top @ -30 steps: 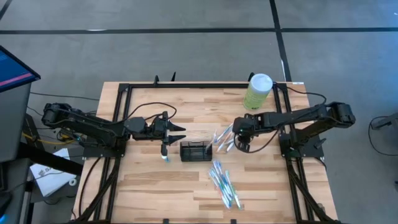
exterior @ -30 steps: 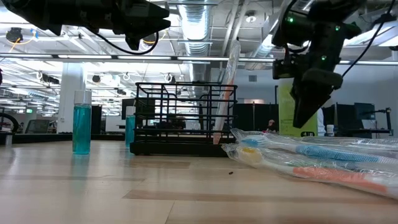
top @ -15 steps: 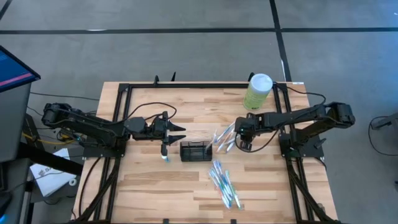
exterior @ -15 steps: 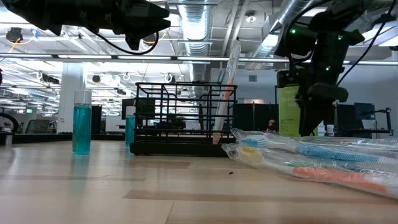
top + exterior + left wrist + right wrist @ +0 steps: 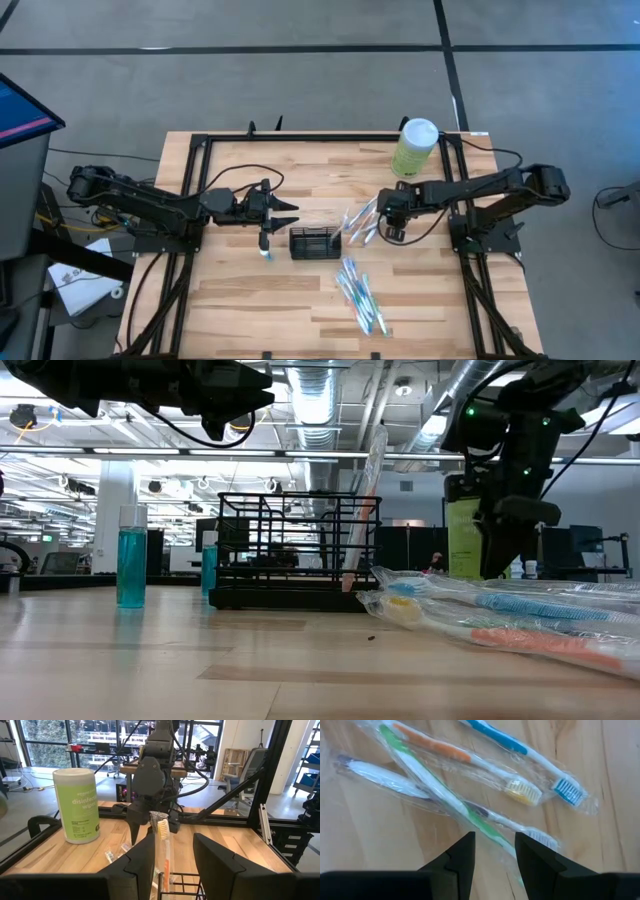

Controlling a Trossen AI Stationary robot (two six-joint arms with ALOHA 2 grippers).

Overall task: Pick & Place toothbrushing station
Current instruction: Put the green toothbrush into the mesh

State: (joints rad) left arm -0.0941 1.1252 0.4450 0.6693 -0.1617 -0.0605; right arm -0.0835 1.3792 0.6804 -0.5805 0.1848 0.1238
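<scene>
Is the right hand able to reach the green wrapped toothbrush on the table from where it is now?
Probably yes. The right hand hangs open directly above the green toothbrush, with nothing between them. Other wrapped toothbrushes lie across and beside it, so a clean single pick may be difficult.

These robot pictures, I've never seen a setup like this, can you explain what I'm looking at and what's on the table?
Two dark robot arms work at a wooden table. One camera looks straight down, one sits at table height, and one rides on each wrist. The left gripper waits beside the black wire holder, which has a wrapped orange toothbrush standing in it. The right gripper points down over a loose pile of wrapped toothbrushes; its fingers are open and hold nothing. More wrapped toothbrushes lie nearer the table's front. A pale-green wipes canister stands at the back, and blue bottles stand near the holder.
</scene>
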